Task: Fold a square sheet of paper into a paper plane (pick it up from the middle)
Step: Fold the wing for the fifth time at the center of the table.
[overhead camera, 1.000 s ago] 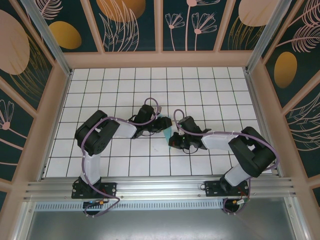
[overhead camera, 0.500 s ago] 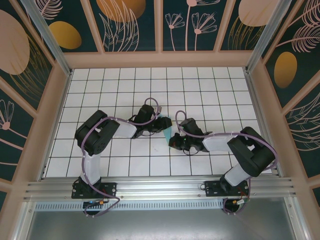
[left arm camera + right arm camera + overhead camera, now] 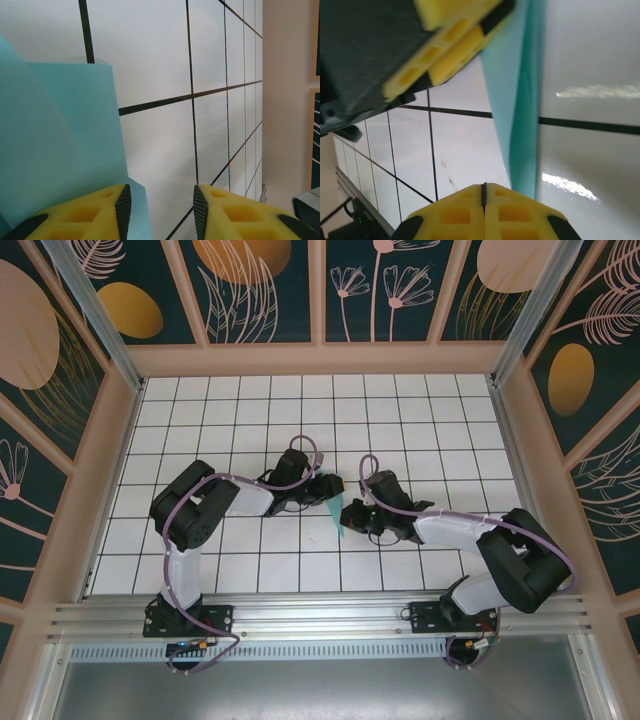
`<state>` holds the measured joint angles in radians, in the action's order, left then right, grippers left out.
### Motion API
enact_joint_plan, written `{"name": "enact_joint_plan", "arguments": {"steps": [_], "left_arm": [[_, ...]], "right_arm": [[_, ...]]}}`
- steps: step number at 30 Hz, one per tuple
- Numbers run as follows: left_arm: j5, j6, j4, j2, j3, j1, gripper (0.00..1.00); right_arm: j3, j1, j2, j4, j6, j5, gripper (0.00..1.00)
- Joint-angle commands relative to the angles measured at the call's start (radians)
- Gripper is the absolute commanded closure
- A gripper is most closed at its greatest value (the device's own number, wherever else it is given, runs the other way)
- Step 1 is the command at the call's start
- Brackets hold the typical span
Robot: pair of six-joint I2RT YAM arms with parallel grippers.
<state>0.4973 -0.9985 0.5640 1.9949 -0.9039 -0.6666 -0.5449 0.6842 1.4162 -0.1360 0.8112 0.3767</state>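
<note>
The square sheet of paper (image 3: 338, 512) is a creased, folded turquoise shape lying on the tiled table between both grippers. In the left wrist view the paper (image 3: 65, 140) covers the left side, and the left finger (image 3: 95, 210) rests over its edge. My left gripper (image 3: 162, 197) is open, with bare tile between its jaws. In the right wrist view a narrow raised fold of the paper (image 3: 522, 125) runs just right of my right gripper (image 3: 483, 187), which is shut with nothing seen between its pads. The left gripper's yellow fingers (image 3: 450, 45) sit at the paper's far end.
The white gridded table (image 3: 250, 430) is ringed by a tan wooden rim (image 3: 320, 358) and patterned walls. An aluminium rail (image 3: 320, 618) with both arm bases runs along the near edge. Both arms (image 3: 200, 505) (image 3: 500, 550) reach toward the table's middle.
The right arm's elbow has swung out to the right and its forearm has stretched flatter, with the gripper staying near the paper. The left arm has not moved.
</note>
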Motion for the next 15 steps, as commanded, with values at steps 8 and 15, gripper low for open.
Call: {"name": "enact_joint_plan", "arguments": {"steps": [8,15], "left_arm": [[-0.015,0.026,-0.107,0.056,-0.002,-0.002,0.6],[-0.016,0.031,-0.116,0.058,-0.002,-0.001,0.6]], "right_arm": [[-0.049,0.009,0.119,-0.111,-0.008,0.116,0.97],[-0.085,0.015,0.178,0.005,-0.048,0.015,0.97]]}}
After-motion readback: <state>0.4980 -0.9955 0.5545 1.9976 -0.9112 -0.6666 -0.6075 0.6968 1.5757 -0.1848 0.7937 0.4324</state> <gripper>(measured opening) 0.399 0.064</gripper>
